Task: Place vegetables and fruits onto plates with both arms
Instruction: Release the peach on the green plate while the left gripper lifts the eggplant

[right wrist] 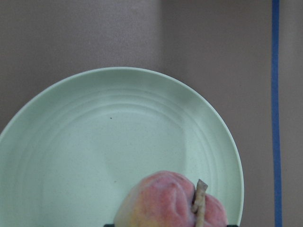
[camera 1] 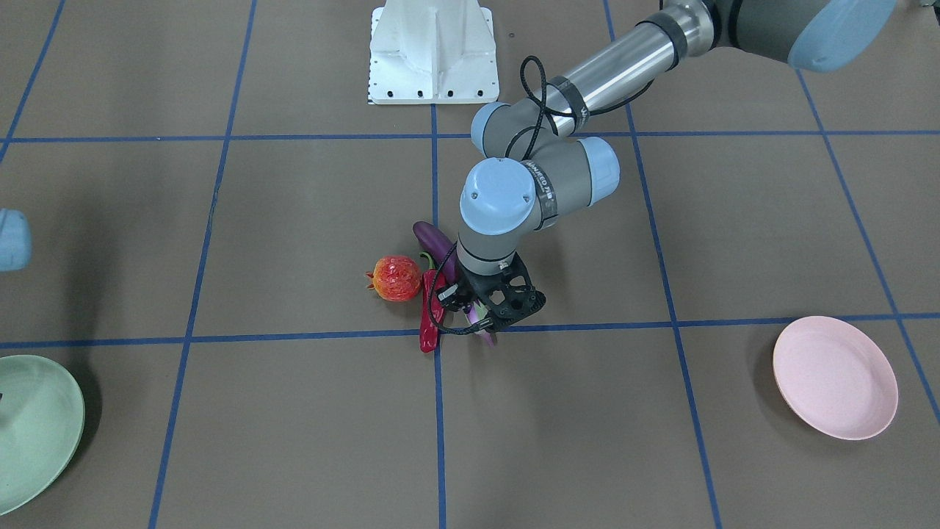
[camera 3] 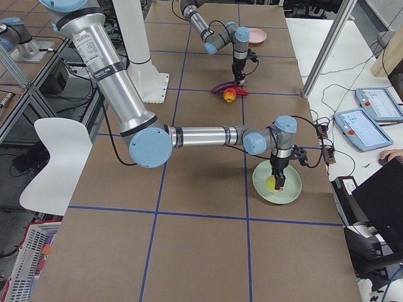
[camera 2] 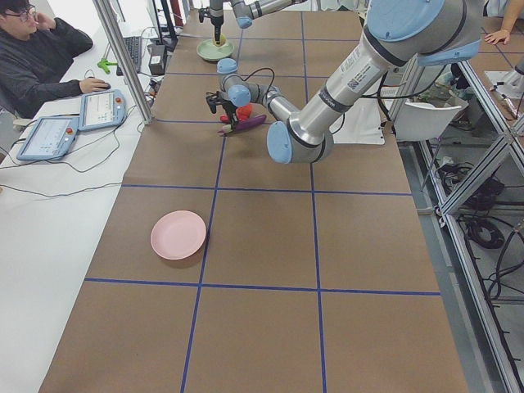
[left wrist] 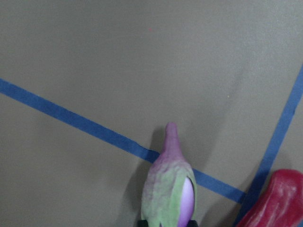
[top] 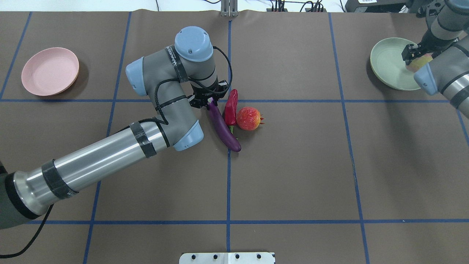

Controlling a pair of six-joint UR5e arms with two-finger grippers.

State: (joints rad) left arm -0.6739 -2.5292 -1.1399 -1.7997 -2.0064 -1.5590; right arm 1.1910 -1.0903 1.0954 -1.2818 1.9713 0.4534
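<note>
Left gripper (camera 1: pixel 487 320) pinches eggplant (top: pixel 224 127); right gripper (camera 3: pixel 279 183) clasps peach (right wrist: pixel 169 202).

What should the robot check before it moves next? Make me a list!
1. Left end effector at the eggplant cap end: ok.
2. Left grip shut on eggplant: ok.
3. Chili clear of eggplant: not ok, it lies right beside it.
4. Pink plate free for vegetables: ok.
5. Peach in right end effector, over green plate: ok.
</note>
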